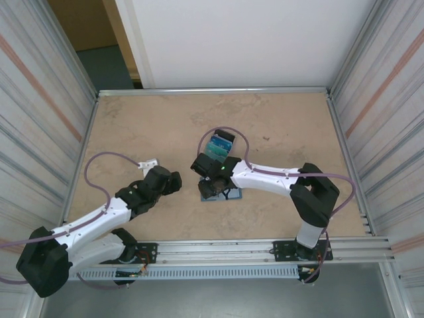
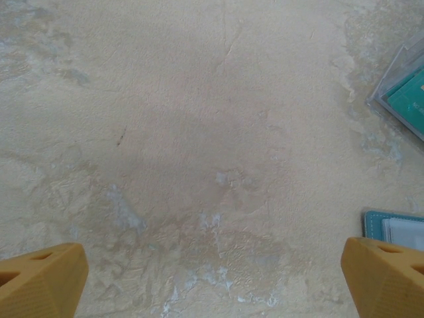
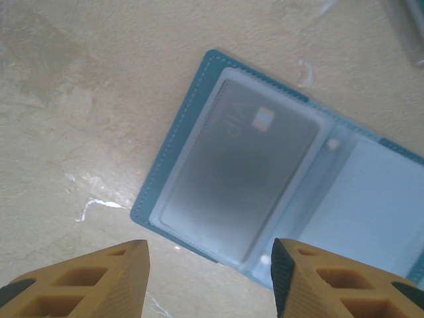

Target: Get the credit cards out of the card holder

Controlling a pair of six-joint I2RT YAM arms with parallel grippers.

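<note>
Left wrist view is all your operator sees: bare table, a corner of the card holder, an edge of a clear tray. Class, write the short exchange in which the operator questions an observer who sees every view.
Operator: Is any card in the card holder?
Observer: Yes. The card holder lies open, and a grey card sits in one pocket.
Operator: Where is the right gripper?
Observer: The right gripper hovers open over the holder's edge, with nothing between its fingers.

The card holder (image 3: pixel 318 172) runs off the right wrist view's right edge.
</note>
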